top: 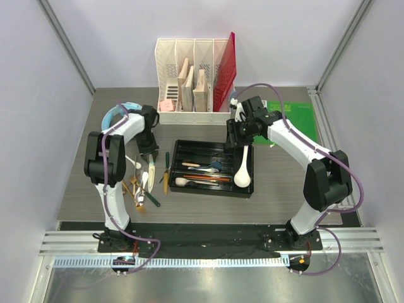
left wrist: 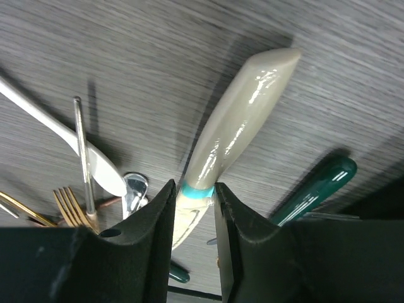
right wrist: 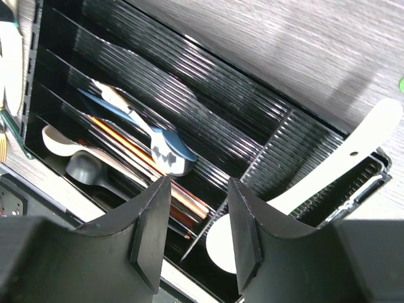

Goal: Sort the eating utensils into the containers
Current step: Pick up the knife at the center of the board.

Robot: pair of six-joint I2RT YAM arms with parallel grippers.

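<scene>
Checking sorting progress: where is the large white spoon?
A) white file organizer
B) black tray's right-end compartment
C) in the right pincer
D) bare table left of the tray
B: the large white spoon lies in the right-end compartment of the black tray, while the right pincer hangs open and empty over the tray.

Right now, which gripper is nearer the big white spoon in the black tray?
Right. The right gripper hangs just above the tray's right end, by the white spoon's handle. The left gripper is off the tray's left side, astride a beige-handled utensil.
</scene>
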